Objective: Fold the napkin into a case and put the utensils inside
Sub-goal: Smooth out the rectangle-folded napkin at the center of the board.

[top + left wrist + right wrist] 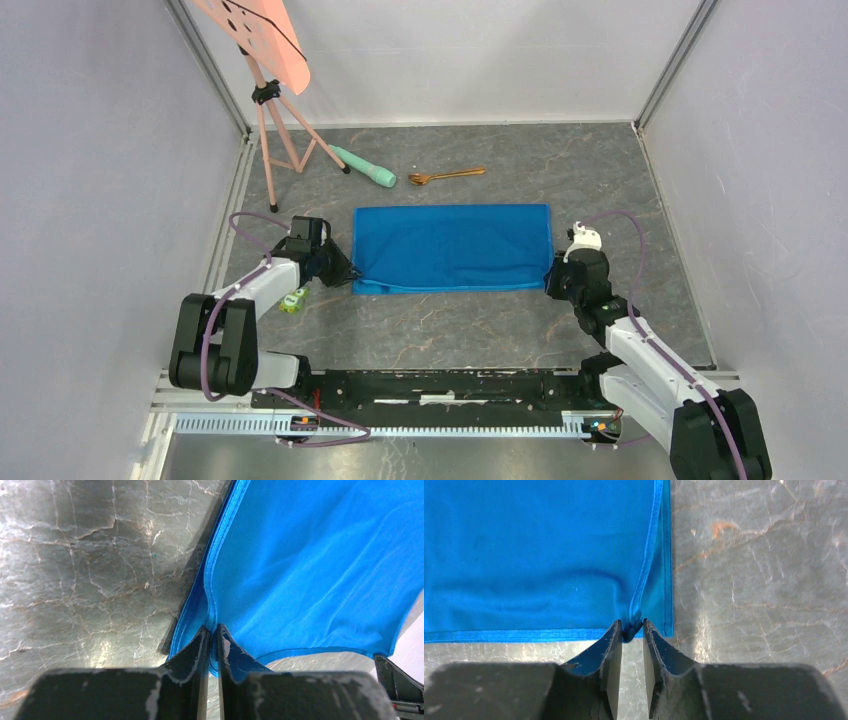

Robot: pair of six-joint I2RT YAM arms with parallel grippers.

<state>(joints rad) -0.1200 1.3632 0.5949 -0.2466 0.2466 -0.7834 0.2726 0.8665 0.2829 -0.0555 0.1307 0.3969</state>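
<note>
The bright blue napkin (452, 248) lies flat as a wide rectangle in the middle of the table, with two layers showing at its right edge (666, 555). My left gripper (350, 272) is at its near left corner. In the left wrist view the jaws (212, 630) stand almost together with a fold of hem (210, 580) pinched between the tips. My right gripper (552, 272) is at the near right corner, jaws (631, 625) slightly parted with a bunched bit of hem filling the gap at the tips. The copper-gold utensils (447, 176) lie behind the cloth.
A mint-green cylinder lies left of the utensils. A pink tripod stand (275, 130) rises at the back left. A small green-yellow object (292, 300) sits by the left arm. Grey walls enclose the marbled table (450, 330).
</note>
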